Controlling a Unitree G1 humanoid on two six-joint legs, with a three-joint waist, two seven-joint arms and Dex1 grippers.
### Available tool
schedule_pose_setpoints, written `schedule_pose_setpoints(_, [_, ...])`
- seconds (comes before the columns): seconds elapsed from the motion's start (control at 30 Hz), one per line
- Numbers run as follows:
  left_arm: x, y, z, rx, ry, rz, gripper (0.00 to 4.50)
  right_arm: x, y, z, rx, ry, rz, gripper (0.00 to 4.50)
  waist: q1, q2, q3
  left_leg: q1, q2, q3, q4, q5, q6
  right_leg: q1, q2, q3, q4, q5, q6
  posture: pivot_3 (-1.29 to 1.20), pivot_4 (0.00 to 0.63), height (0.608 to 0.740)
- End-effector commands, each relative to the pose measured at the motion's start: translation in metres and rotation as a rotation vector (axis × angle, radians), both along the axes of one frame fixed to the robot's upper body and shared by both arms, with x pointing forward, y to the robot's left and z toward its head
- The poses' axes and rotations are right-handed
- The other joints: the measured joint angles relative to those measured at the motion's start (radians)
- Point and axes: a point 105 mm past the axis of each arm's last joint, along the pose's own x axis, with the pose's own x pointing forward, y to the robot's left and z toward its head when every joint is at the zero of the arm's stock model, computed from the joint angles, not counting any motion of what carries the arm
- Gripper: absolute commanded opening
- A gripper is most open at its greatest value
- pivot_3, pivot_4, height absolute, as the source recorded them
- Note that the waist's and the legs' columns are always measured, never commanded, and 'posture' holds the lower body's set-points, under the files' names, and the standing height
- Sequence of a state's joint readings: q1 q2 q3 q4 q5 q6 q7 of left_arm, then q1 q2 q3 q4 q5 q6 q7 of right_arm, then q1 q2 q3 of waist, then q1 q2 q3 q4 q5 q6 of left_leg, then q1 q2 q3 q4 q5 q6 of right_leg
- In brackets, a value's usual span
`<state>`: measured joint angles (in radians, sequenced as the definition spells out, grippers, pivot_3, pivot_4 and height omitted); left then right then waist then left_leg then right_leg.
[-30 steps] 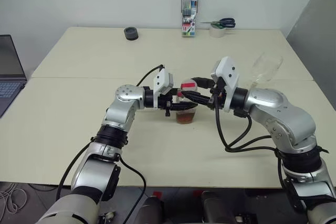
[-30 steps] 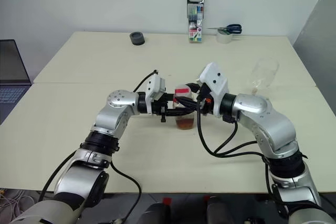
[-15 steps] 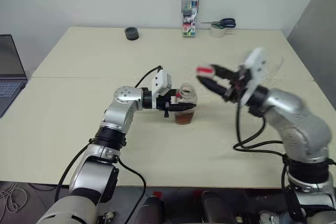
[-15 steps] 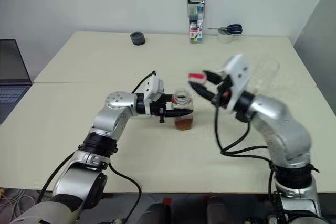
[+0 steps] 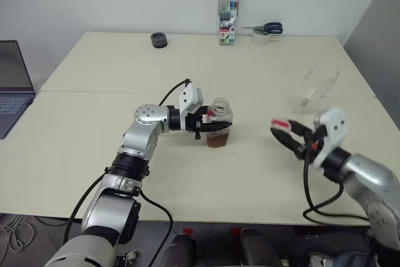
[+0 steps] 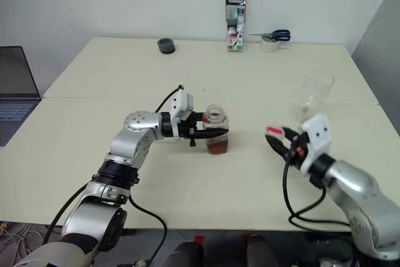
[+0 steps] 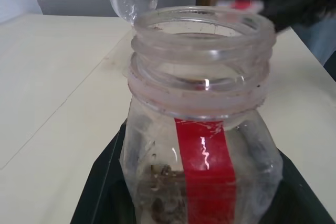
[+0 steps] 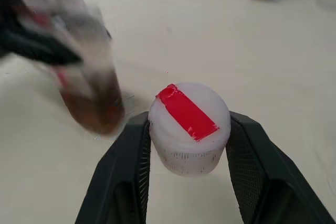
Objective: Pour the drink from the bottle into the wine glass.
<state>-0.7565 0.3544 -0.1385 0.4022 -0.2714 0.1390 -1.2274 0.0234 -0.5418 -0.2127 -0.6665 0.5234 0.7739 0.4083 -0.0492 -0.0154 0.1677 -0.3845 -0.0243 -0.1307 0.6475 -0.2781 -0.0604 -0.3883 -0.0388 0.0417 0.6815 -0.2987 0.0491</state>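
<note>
The bottle stands upright mid-table with its mouth uncovered and a little amber drink at the bottom. My left gripper is shut on the bottle from its left side. In the left wrist view the bottle shows a red label strip and an open neck. My right gripper hovers to the bottle's right, shut on the white cap with its red strip. The wine glass stands further back on the right, empty.
A laptop lies at the left edge. Along the far edge are a black roll, a marker pack and scissors on a tape roll. The table is bare around the bottle.
My right gripper took the cap off the bottle, then swung it right and down, away from the bottle. The left gripper and bottle stayed put.
</note>
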Motion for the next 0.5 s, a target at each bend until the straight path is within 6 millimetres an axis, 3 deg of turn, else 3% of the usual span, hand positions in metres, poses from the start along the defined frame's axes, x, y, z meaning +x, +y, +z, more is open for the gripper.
schedule_pose_setpoints(0.03, [-0.001,0.000,0.017,-0.043,-0.055,0.000,1.78,0.001,-0.015,-0.013,-0.061,-0.012,-0.093,1.71,-0.004,0.000,0.000,0.000,0.000,0.001,0.000,0.000,0.000,0.000,0.000,0.000,0.000,0.000,0.000,0.00,0.150,0.740])
schedule_pose_setpoints(0.07, [-0.001,0.000,0.017,-0.045,-0.055,0.003,1.78,0.002,-0.018,-0.019,-0.077,0.005,-0.111,1.71,-0.006,0.000,0.000,0.001,0.001,0.001,0.000,0.000,0.000,0.000,0.001,0.001,0.000,0.000,0.000,0.00,0.150,0.740])
schedule_pose_setpoints(0.23, [0.005,0.005,0.022,-0.062,-0.065,0.048,1.78,0.003,-0.030,-0.043,-0.134,0.077,-0.163,3.41,-0.006,0.000,0.000,0.002,0.001,0.001,0.000,0.000,0.001,0.001,0.002,0.001,0.001,0.000,0.000,0.00,0.150,0.740])
schedule_pose_setpoints(0.33, [0.013,0.018,0.028,-0.081,-0.079,0.128,1.78,0.000,-0.034,-0.060,-0.206,0.135,-0.157,4.47,-0.005,0.000,0.000,0.002,0.001,0.001,0.000,0.000,0.000,0.001,0.002,0.001,0.000,0.000,0.000,0.00,0.150,0.740])
schedule_pose_setpoints(0.5, [0.029,0.049,0.037,-0.105,-0.116,0.312,1.78,-0.004,-0.040,-0.075,-0.457,0.118,-0.085,4.50,-0.003,0.000,0.000,0.002,0.001,0.001,0.000,0.000,0.001,0.001,0.001,0.001,0.000,0.000,0.000,0.00,0.150,0.740])
